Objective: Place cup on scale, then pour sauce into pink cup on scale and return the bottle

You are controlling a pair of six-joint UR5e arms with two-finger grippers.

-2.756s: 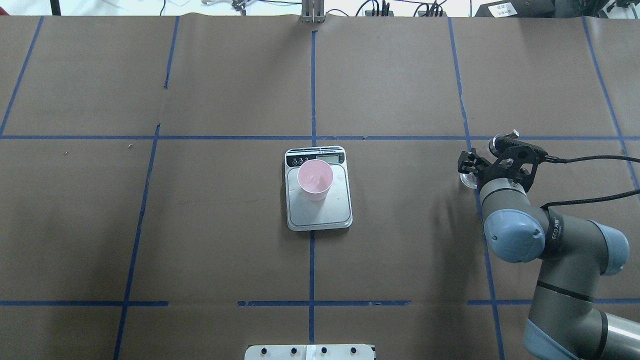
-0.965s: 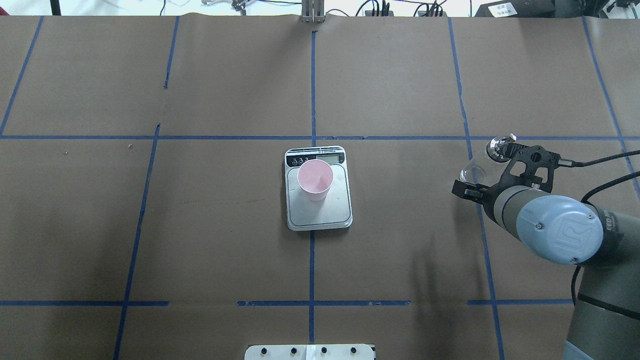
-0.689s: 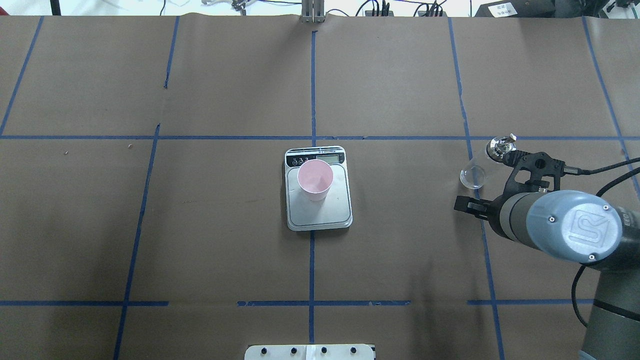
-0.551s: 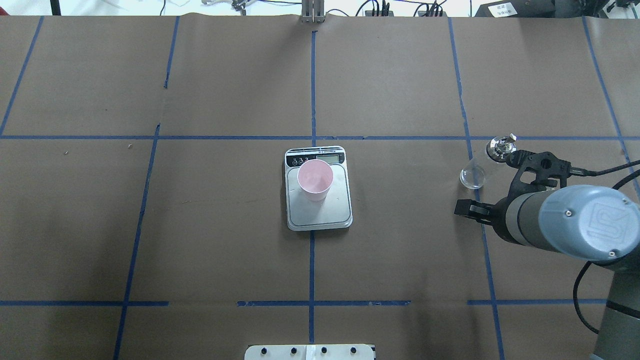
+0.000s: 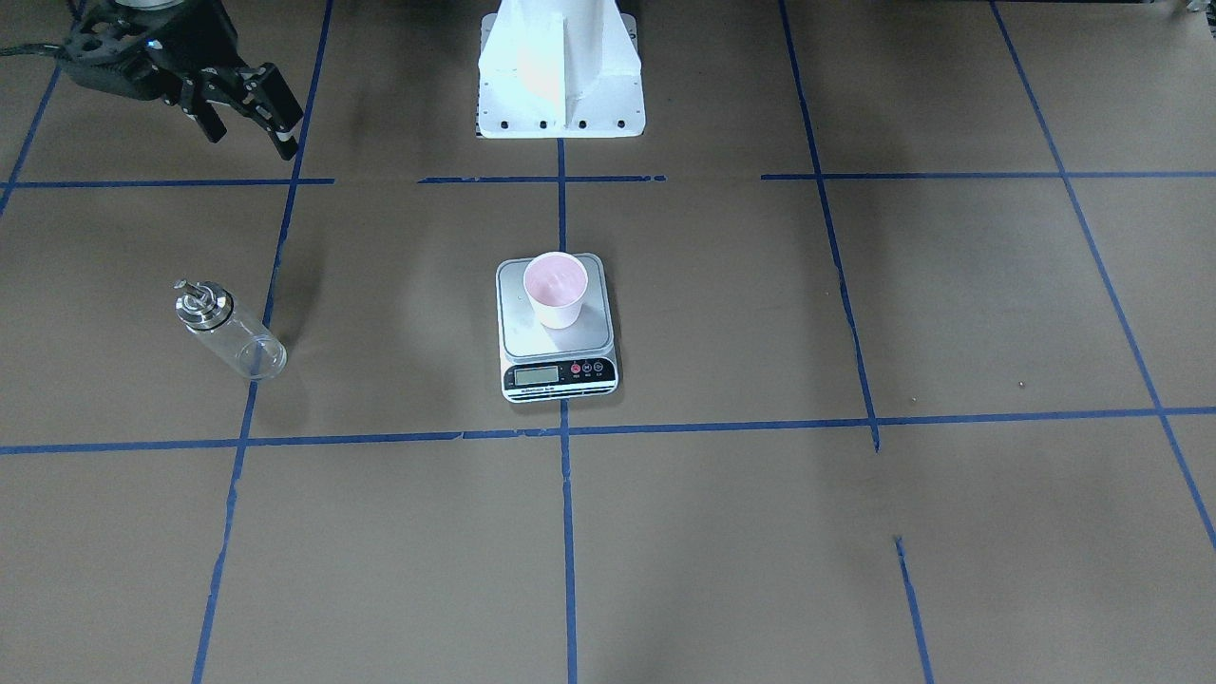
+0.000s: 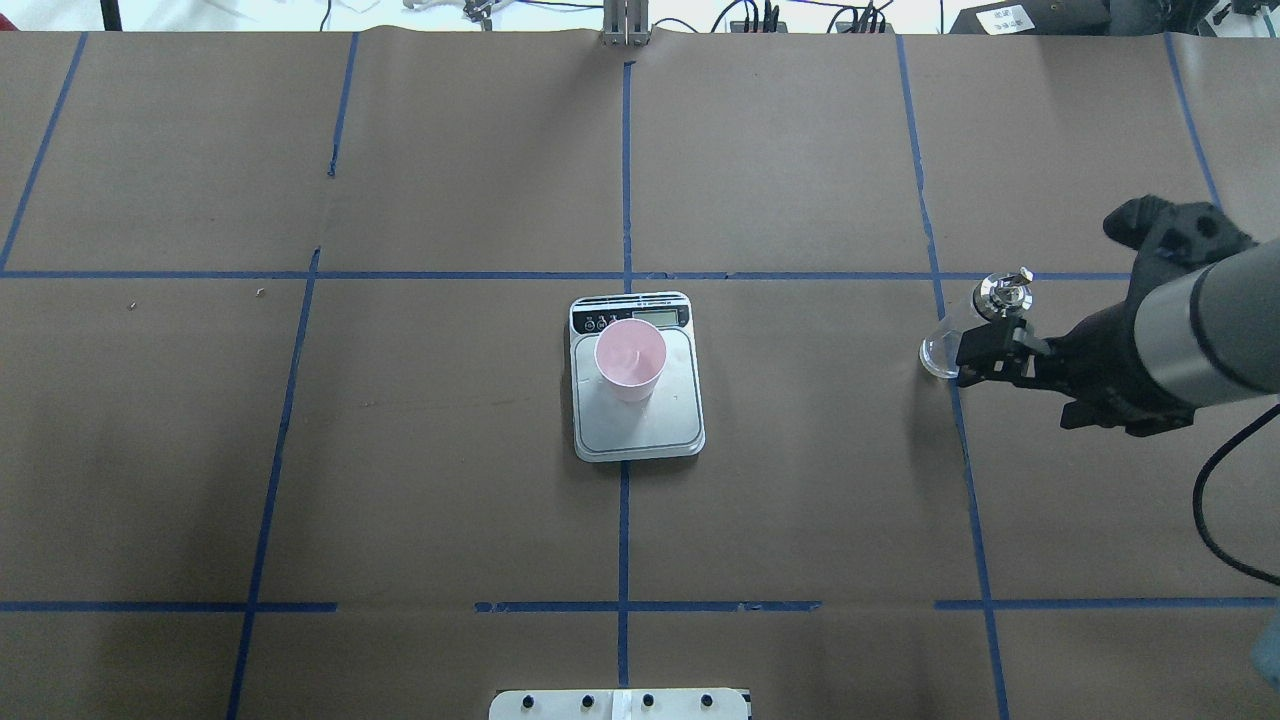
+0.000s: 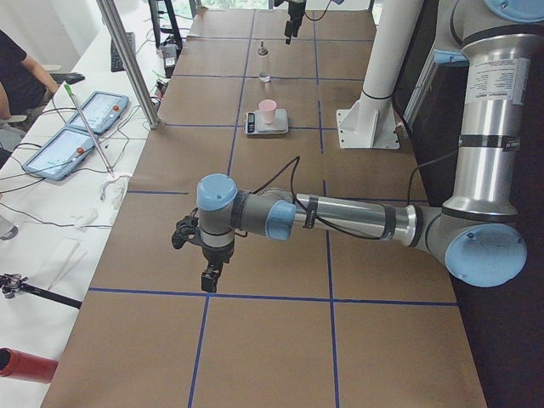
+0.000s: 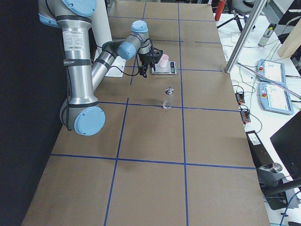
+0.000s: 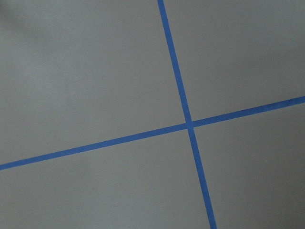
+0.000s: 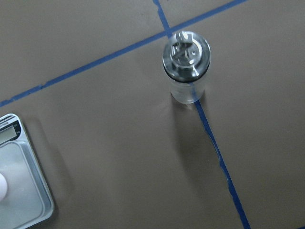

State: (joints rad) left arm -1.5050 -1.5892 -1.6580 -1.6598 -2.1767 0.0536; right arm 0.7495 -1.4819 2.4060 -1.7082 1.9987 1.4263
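Note:
The pink cup (image 5: pixel 556 288) (image 6: pixel 630 355) stands upright on the scale (image 5: pixel 518 332) (image 6: pixel 650 425) at the table's middle. The clear glass bottle (image 5: pixel 228 328) (image 6: pixel 1001 296) with its silver cap stands upright on a blue tape line, alone; it also shows in the right wrist view (image 10: pixel 186 62). I cannot make out any sauce in it. My right gripper (image 5: pixel 249 133) (image 6: pixel 972 355) is open and empty, raised above the table and drawn back from the bottle toward the robot's side. My left gripper (image 7: pixel 208 274) shows only in the exterior left view, low over the table far from the scale; it is empty, but I cannot tell whether it is open.
The white robot base (image 5: pixel 560 85) stands behind the scale on the robot's side. Blue tape lines cross the brown table cover. Tablets (image 7: pixel 68 144) and cables lie on a side bench past the table's far edge.
My right gripper has let go of the bottle, pulled back toward the robot and risen, with its wrist turned. The bottle stays upright where it stood. Cup and scale have not moved.

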